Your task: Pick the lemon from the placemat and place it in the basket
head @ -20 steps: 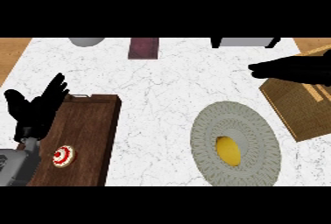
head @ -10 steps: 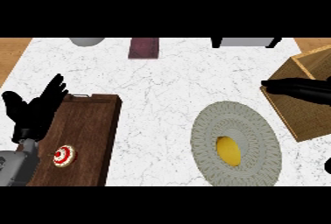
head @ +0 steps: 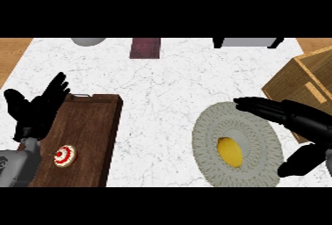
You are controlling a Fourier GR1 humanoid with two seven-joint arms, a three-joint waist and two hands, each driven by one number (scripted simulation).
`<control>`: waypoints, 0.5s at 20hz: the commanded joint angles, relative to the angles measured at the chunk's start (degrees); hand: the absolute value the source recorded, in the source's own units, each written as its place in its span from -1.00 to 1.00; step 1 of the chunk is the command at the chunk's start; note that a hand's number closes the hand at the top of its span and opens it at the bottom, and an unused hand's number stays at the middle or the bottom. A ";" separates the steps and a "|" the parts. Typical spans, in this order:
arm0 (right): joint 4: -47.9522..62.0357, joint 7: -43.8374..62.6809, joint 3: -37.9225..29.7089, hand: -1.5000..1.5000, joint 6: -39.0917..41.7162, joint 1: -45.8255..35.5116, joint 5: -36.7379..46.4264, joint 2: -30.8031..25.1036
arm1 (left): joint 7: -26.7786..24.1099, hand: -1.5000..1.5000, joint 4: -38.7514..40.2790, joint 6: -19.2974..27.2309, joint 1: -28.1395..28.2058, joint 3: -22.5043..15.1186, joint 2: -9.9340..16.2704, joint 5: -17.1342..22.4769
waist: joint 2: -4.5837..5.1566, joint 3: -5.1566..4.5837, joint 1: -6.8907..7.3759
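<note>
A yellow lemon (head: 229, 151) lies in the middle of a round grey woven placemat (head: 209, 132) at the lower right of the counter. My right hand (head: 295, 117) hovers over the mat's right edge, open, fingers stretched to the left and thumb hanging low, a little right of the lemon and not touching it. The wooden basket (head: 304, 81) stands at the right edge, behind that hand. My left hand (head: 34, 107) rests open at the left edge, fingers up.
A dark wooden board (head: 88, 132) lies at the left with a small red-and-white round object (head: 63, 155) on it. At the far edge sit a grey bowl (head: 89, 41), a dark red block (head: 145, 47) and a grey appliance (head: 247, 42).
My right hand has come down and leftward from above the basket to the placemat's right edge, near the lemon. The left hand has stayed put.
</note>
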 commanded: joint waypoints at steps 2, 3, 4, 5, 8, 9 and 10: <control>3.79 -5.06 4.63 -1.00 -5.27 3.40 3.96 6.84 | -1.31 0.00 1.62 -1.17 1.08 1.15 -1.27 -0.61 | -0.09 -0.05 -0.21; 7.27 -8.91 3.71 -1.00 -6.66 3.83 4.65 6.23 | 2.16 0.00 -2.62 -0.81 0.82 1.48 -0.56 0.17 | -0.12 -0.02 -0.01; 9.93 -5.81 5.73 -1.00 -6.49 -0.48 6.59 8.95 | -2.21 0.00 4.23 -1.57 -0.81 1.29 -2.51 -2.00 | -0.02 -0.06 -0.16; 10.25 -7.13 7.25 -1.00 -8.16 1.30 10.03 8.51 | 0.41 0.00 -0.10 -0.34 -0.68 1.00 -2.23 -2.85 | -0.10 -0.05 -0.14; 15.72 -6.59 8.17 -1.00 -8.10 -4.46 13.81 9.01 | -2.29 0.00 2.66 -3.02 0.94 2.52 -2.25 -2.68 | 0.00 -0.07 0.19; 15.92 -9.73 9.46 -1.00 -11.68 -0.10 16.41 9.04 | 3.44 0.00 -1.42 -2.35 -0.78 3.09 -1.22 -1.94 | -0.09 -0.04 0.01; 17.22 -8.55 9.63 -1.00 -10.13 -1.91 16.79 9.56 | -0.54 0.00 0.83 -1.86 0.15 2.66 -3.14 -3.70 | -0.07 -0.06 -0.07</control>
